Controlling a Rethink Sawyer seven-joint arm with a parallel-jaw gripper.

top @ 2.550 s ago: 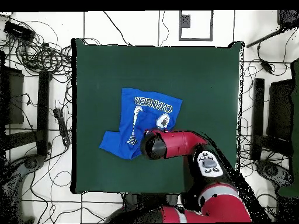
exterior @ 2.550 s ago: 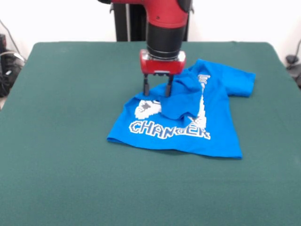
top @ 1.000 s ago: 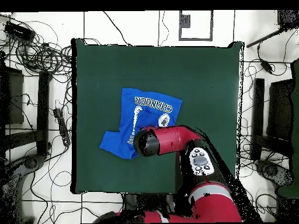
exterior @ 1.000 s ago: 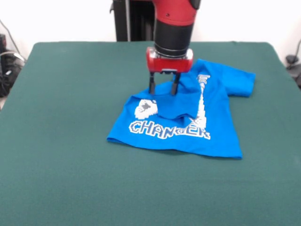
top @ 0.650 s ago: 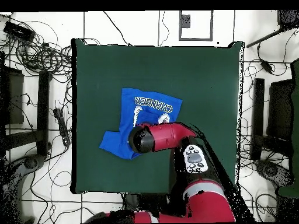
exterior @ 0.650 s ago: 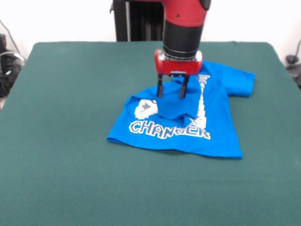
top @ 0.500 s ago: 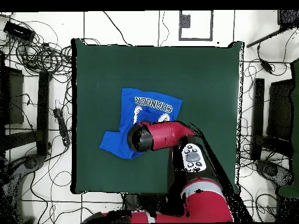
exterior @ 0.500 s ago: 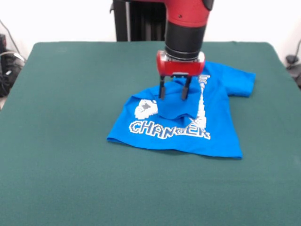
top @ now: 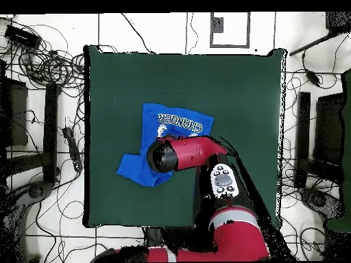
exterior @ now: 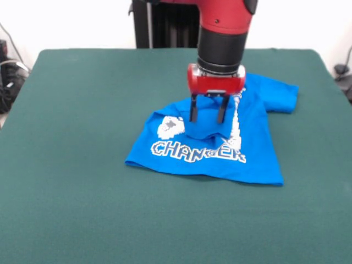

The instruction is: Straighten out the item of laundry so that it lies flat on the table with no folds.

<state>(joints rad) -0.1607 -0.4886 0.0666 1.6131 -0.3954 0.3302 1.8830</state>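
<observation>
The bright blue T-shirt (exterior: 253, 144) lies crumpled on the dark green table (exterior: 82, 110), right of centre. Its upper part is folded down over the white print, so only "CHANGER" and part of the controller show. One sleeve sticks out at the far right. My gripper (exterior: 207, 121) points straight down over the folded flap, open, with nothing between its fingers. Its tips are at or just above the cloth. In the overhead view the red arm (top: 179, 154) covers the gripper and the middle of the shirt (top: 179, 123).
The black pedestal (exterior: 159, 25) stands at the table's far edge. In the overhead view, cables and black stands (top: 51, 116) ring the table (top: 240, 89) on the floor. The shirt lies toward that view's left side.
My gripper has moved right in the front view, across the folded flap, and risen slightly. The raised bulge of cloth beside it has sunk lower. The rest of the shirt has not moved.
</observation>
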